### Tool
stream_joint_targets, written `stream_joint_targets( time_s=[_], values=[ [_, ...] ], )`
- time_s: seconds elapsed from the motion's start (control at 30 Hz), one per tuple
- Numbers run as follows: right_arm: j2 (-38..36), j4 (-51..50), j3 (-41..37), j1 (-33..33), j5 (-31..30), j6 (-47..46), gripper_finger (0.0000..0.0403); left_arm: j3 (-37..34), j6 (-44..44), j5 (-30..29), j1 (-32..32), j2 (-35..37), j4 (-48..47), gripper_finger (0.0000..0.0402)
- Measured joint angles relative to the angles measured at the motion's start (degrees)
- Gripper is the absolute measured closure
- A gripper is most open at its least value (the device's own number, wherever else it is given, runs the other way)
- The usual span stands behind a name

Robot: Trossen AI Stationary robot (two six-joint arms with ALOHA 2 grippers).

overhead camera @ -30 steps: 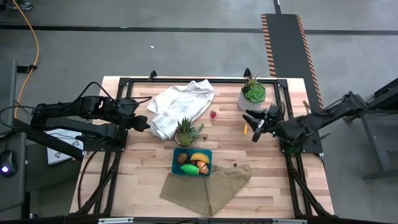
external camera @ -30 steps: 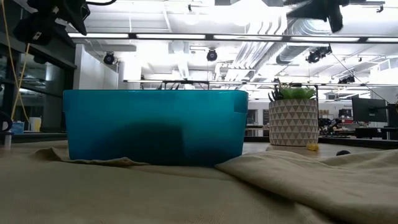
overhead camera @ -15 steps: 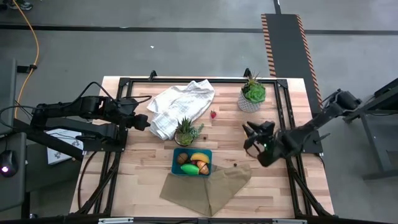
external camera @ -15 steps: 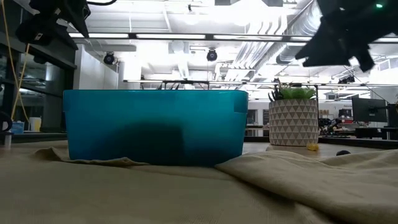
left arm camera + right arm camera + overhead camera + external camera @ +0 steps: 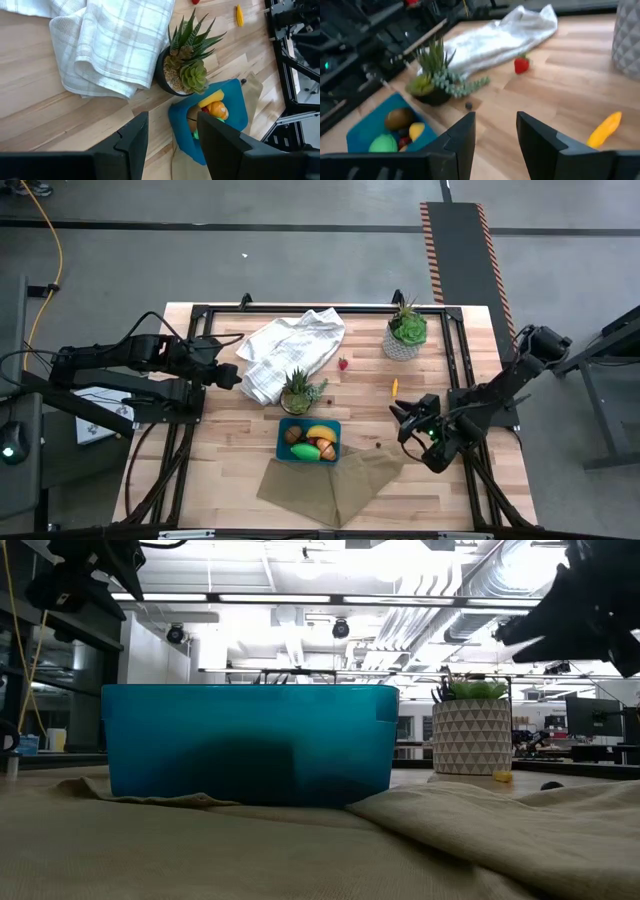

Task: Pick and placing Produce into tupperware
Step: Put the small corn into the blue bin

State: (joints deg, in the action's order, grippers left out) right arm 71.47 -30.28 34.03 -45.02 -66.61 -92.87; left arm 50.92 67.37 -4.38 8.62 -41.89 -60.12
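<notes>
- Filling up already, the teal tupperware [image 5: 309, 440] sits just toward six o'clock of the table's centre, with a banana [image 5: 320, 432], a kiwi [image 5: 293, 434], a green pepper [image 5: 308, 449] and an orange piece [image 5: 327, 448] inside.
- Loose produce lies out on the wood: a red strawberry [image 5: 343, 364] toward twelve o'clock of the tub, a small yellow-orange piece [image 5: 394, 387] toward two o'clock, and a tiny dark berry [image 5: 377, 445] just off its three o'clock side.
- My right pincer [image 5: 405, 420] hangs over the boards at about three o'clock of the tub, fingers parted and nothing between them.
- My left pincer [image 5: 236, 378] waits near the white towel [image 5: 290, 348] at ten o'clock, fingers apart and empty too.
- Risk one, as I judge it: the dark berry is tiny and touches the edge of the tan cloth [image 5: 335, 480]; a low grab could snag fabric and drag the tub.
- Risk two: the yellow-orange piece is slim, so a misaligned pinch could flick it off toward the frame.
- Risk three: the spiky potted plant [image 5: 299, 392] stands just beside the tub's twelve o'clock rim; coming in from that side could topple it.
</notes>
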Motion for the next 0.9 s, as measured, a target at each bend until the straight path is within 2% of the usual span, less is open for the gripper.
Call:
stream_joint_targets(
  time_s=[0.13, 0.3, 0.7, 0.9],
  values=[
    [3.0, 0.0, 2.0, -1.2, 3.7, -0.8, 0.0270, 0.0, 0.0, 0.0, 0.0, 0.0, 0.0, 0.0245],
    [6.6, -3.1, 5.8, -3.8, 4.6, -4.6, 0.0270, 0.0, 0.0, 0.0, 0.0, 0.0, 0.0, 0.0245],
    [20.8, -23.9, 15.1, -10.9, 4.3, -33.9, 0.0286, 0.0, 0.0, 0.0, 0.0, 0.0, 0.0, 0.0245],
    [27.7, -36.3, 23.2, -11.1, 7.4, -39.2, 0.0295, 0.0, 0.0, -1.3, 0.0, 0.0, 0.0, 0.0245]
  ],
)
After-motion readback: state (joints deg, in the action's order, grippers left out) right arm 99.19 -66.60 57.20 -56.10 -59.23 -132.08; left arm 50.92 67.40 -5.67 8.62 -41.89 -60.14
